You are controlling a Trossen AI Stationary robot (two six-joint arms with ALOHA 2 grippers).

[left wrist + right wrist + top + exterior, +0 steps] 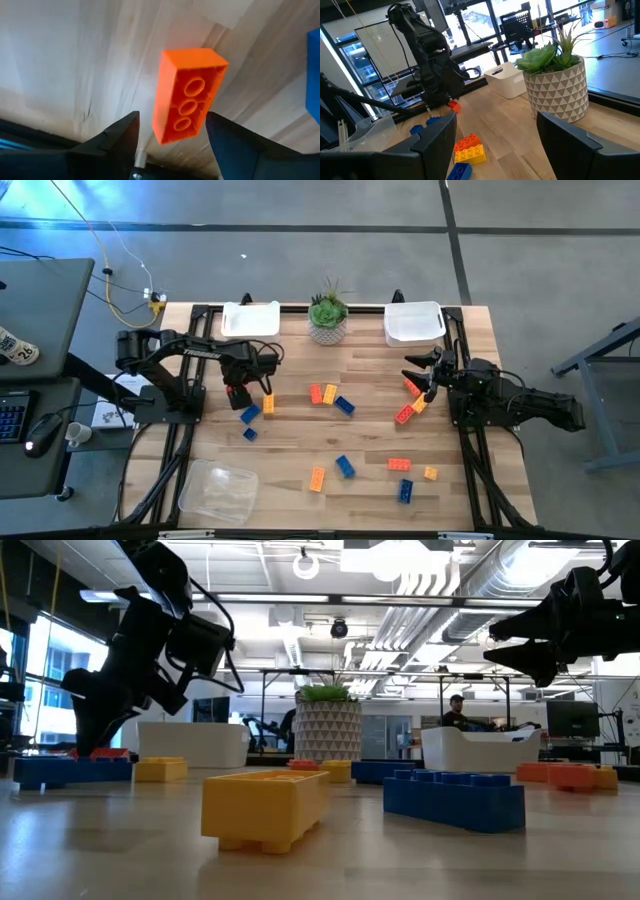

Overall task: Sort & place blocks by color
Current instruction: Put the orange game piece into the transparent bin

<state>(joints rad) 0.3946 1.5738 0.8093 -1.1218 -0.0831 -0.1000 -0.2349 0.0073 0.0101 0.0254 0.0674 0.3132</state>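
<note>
An orange block [187, 95] lies between my left gripper's open fingers, its hollow underside with three tubes facing the wrist camera. My left gripper [172, 116] [237, 394] points steeply down over the table's left half. A strip of bare wood shows between the block and one finger [120, 131]. The other finger [225, 131] stands right at the block's edge, and I cannot tell whether it touches. Blue blocks [250, 414] and a yellow one [268, 404] lie beside them. My right gripper [428, 376] [495, 145] hangs open and level at the table's right side.
Red-orange, yellow and blue blocks are scattered over the table's middle [330, 395] and near right [400, 465]. Two white trays [250, 318] [413, 322] flank a potted plant [328, 320] at the far edge. A clear tray [215, 490] sits near left. A person [455, 710] is in the room behind.
</note>
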